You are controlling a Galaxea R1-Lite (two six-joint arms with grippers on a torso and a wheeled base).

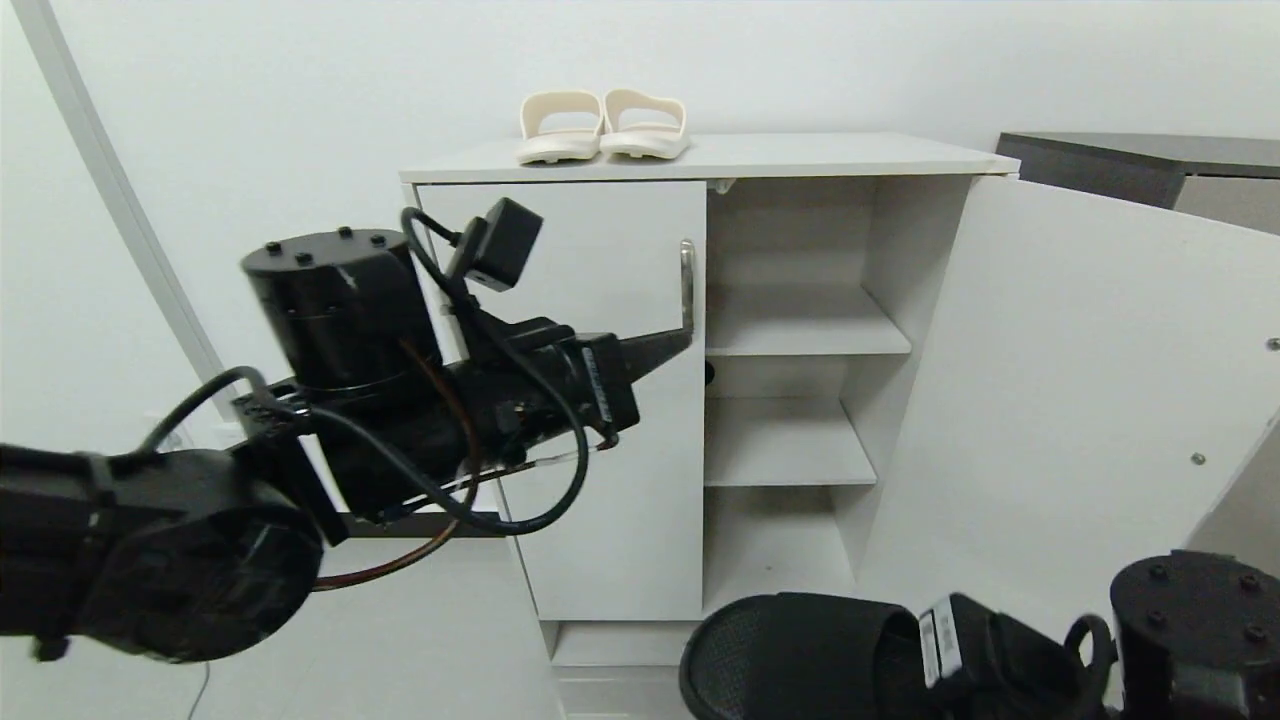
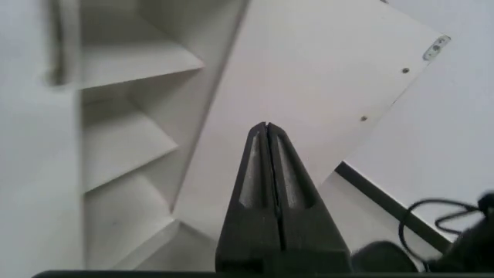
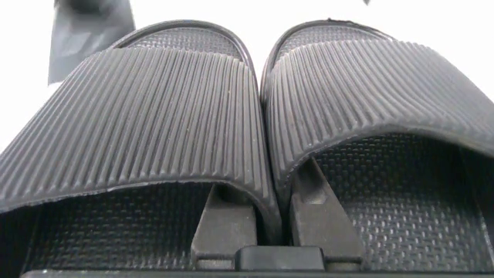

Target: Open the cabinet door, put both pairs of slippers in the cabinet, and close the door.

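Observation:
The white cabinet (image 1: 700, 155) has its right door (image 1: 1080, 400) swung wide open and its left door (image 1: 600, 450) closed. A cream pair of slippers (image 1: 603, 125) sits on the cabinet top. My left gripper (image 1: 683, 340) is shut and empty, its tip by the lower end of the left door's metal handle (image 1: 687, 285); the left wrist view shows the same gripper (image 2: 266, 139) before the open shelves (image 2: 123, 139). Low in front of the cabinet, my right gripper (image 3: 270, 228) is shut on the black pair of slippers (image 3: 177, 116), pinching their inner sides together (image 1: 800, 660).
Inside the open right half are two shelves (image 1: 800, 335) (image 1: 785, 450) and a bottom compartment (image 1: 775, 545), all bare. A dark grey piece of furniture (image 1: 1150, 160) stands behind the open door. A white wall runs behind the cabinet.

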